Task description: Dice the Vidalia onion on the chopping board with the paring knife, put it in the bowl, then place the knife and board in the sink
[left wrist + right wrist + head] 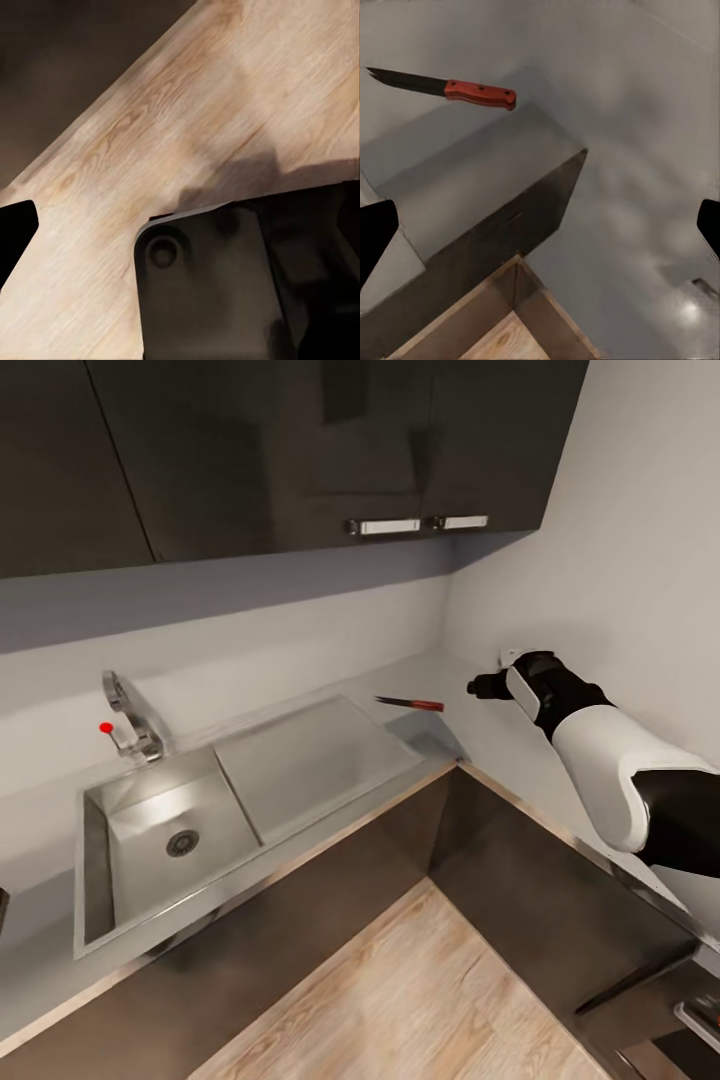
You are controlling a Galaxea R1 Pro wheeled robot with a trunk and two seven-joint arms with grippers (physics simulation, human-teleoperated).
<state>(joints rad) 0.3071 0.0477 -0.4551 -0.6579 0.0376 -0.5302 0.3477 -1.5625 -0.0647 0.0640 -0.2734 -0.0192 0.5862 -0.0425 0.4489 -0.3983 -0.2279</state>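
My right gripper [480, 686] hovers near the paring knife [410, 704], fingers spread and empty.
From my fingertips [376, 232] the knife lies at nine o'clock on the countertop [500, 735], beside the sink [300, 760]: light, stiff, thin; I'd pinch the red handle.

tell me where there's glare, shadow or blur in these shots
Head view: the upper cabinets carry soft reflections, the sink basin has a bright sheen, and the knife is small but sharp. Right wrist view: the knife is crisp, the countertop shows mottled pale reflections, and the fingertips are dark blurs at the edges. Left wrist view: a soft shadow crosses the wooden floor.
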